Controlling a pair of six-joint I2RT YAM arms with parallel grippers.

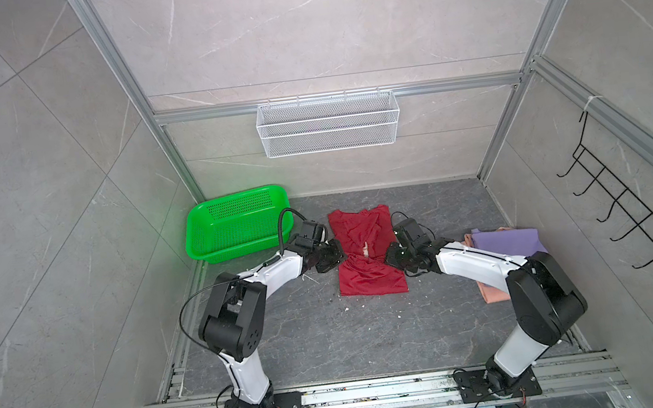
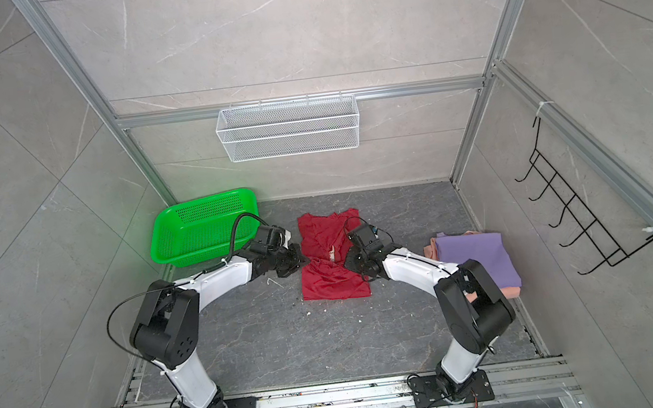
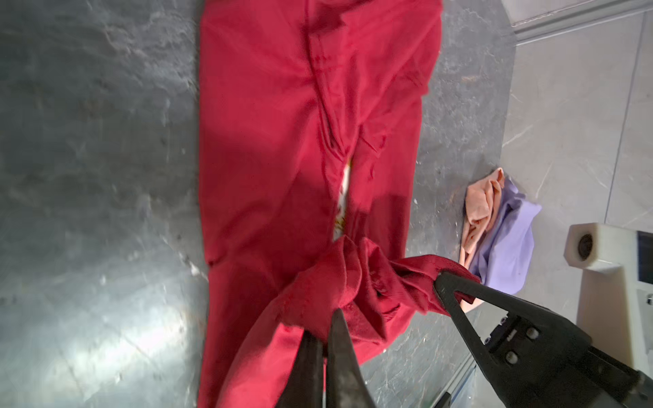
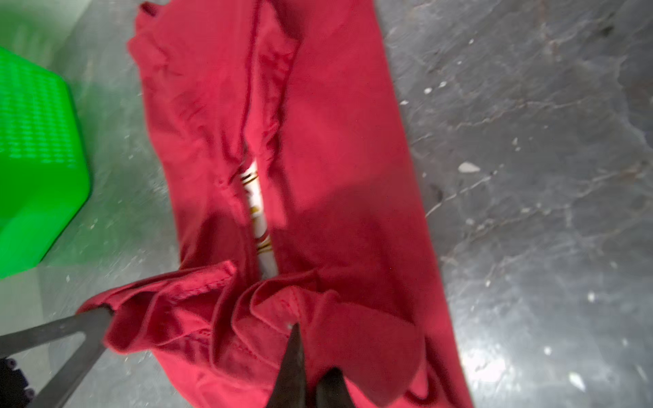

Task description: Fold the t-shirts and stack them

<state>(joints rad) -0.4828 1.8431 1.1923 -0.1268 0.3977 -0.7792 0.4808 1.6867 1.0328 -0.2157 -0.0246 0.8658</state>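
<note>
A dark red t-shirt (image 1: 369, 279) (image 2: 333, 281) lies lengthwise in the middle of the table, its sides folded in so only a strip of cream print (image 4: 258, 208) shows. My left gripper (image 1: 339, 254) (image 3: 327, 321) is shut on a bunched edge of the shirt at its left side. At the right side my right gripper (image 1: 389, 254) (image 4: 311, 349) is shut on another bunched edge. The held cloth is raised above the rest of the shirt (image 3: 268, 141). A lavender-purple t-shirt (image 1: 505, 243) (image 2: 477, 255) lies folded on a salmon-pink one (image 1: 491, 291) at the right.
A green perforated basket (image 1: 235, 224) (image 4: 35, 159) stands at the back left, close behind my left arm. A white wire basket (image 1: 328, 123) hangs on the back wall. A black hook rack (image 1: 626, 204) hangs on the right wall. Small white crumbs dot the table.
</note>
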